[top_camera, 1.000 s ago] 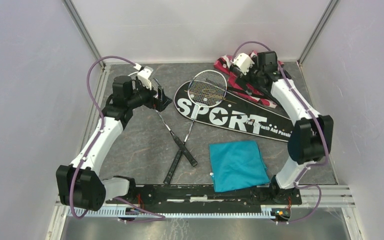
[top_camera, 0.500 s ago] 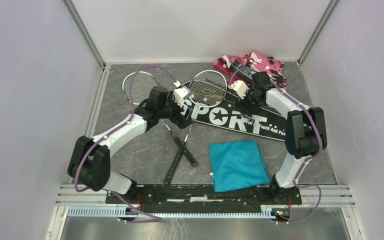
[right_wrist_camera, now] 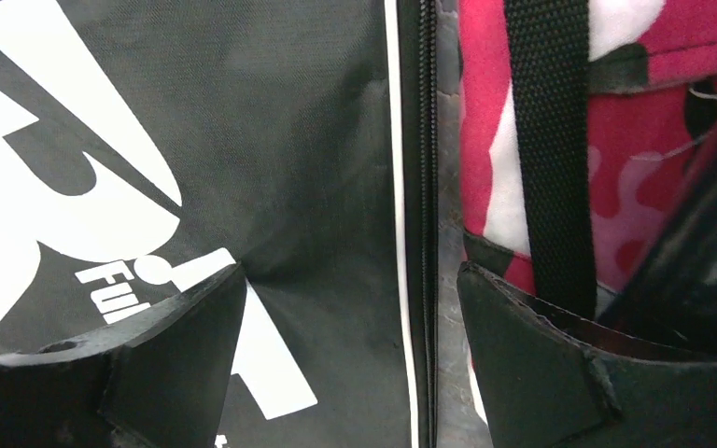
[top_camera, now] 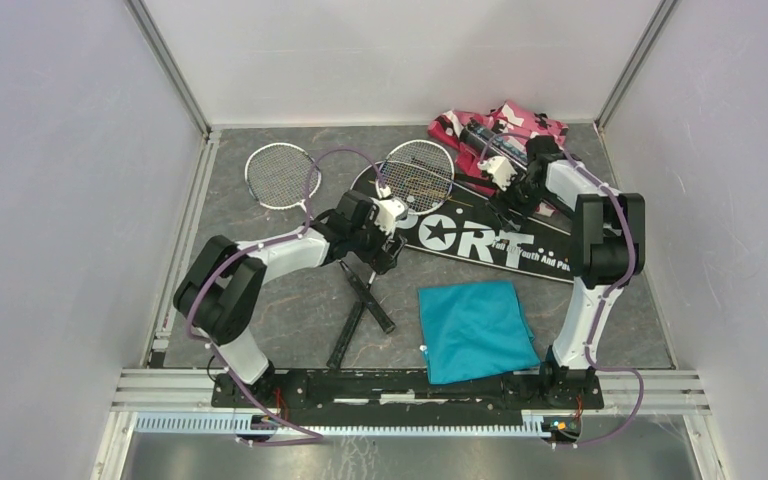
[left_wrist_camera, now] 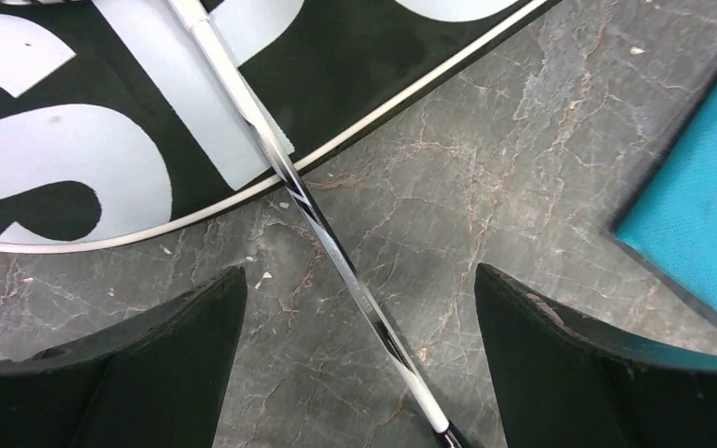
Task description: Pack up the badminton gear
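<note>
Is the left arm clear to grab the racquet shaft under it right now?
Probably yes. The left pincer is open, with the shaft lined up between its fingers. The shaft lies bare on the table just off the bag, and nothing covers it there.

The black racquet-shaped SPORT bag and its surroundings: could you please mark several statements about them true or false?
1. The left pincer stands open over a thin racquet shaft. True.
2. The teal square cloth lies on top of the black racquet-shaped SPORT bag. False: it lies on the grey marbled table beside the bag, toward the near edge.
3. A silver round racquet head rests on the bag's wide end. True.
4. The right pincer is shut on the pink-black camouflage fabric. False: its jaws are open, over the bag's zipped edge and the fabric.
</note>
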You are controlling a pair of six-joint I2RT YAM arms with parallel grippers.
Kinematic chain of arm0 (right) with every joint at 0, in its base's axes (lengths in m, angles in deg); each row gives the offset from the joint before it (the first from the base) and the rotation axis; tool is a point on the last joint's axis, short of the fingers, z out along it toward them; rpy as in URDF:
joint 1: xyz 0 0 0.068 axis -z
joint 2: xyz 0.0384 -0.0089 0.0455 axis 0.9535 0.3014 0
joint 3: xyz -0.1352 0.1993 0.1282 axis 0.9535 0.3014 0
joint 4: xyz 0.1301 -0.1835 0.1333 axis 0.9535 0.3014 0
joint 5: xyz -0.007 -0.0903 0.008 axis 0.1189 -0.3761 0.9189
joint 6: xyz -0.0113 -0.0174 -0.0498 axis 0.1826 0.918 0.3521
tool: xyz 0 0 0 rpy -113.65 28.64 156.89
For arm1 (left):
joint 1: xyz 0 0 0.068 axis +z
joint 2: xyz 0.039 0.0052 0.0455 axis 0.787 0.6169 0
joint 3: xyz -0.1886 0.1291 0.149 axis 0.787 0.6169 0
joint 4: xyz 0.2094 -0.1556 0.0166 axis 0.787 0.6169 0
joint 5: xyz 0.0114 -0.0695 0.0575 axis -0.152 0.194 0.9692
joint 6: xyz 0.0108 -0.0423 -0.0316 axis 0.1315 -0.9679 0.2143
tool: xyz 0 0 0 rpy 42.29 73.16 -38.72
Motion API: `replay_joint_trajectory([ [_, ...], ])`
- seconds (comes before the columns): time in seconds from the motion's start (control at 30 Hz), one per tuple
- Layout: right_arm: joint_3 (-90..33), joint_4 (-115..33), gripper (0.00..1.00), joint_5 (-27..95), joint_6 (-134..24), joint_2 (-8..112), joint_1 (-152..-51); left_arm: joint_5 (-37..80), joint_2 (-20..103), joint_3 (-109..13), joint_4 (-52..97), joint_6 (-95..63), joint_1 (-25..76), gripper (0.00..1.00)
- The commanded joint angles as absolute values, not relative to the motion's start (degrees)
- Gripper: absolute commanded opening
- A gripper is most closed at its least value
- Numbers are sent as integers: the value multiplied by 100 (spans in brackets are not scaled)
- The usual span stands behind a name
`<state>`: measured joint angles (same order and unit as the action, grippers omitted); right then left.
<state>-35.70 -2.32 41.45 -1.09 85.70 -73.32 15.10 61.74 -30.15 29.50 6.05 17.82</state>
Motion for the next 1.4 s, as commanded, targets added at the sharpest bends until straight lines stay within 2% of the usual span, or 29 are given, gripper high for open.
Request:
replay_joint_trajectory([
  [0.0,-3952,156,87,4583,182,8992,-7091,2167,6333,-3222,2620,491,1682,96],
  [0.33,-3559,323,66,5284,303,9239,-7052,2808,6617,-3303,2734,335,1696,82],
  [0.43,-3340,294,54,5462,253,9106,-7052,2808,6755,-3336,2790,242,1720,80],
  [0.67,-2951,133,16,5778,28,8561,-7048,2844,6849,-3350,2802,40,1969,73],
  [0.83,-3056,154,0,6114,-319,8072,-7052,2624,6921,-3410,2865,-191,2266,65],
  [1.1,-2936,7,0,6508,-987,7145,-7124,2327,6942,-3433,2853,-328,2562,43],
  [1.23,-2828,-4,0,6494,-1305,6753,-7201,2177,6996,-3459,2888,-411,2666,28],
  [1.37,-2729,-145,0,6136,-1722,6338,-7214,2031,7020,-3451,2892,-565,2812,9],
])
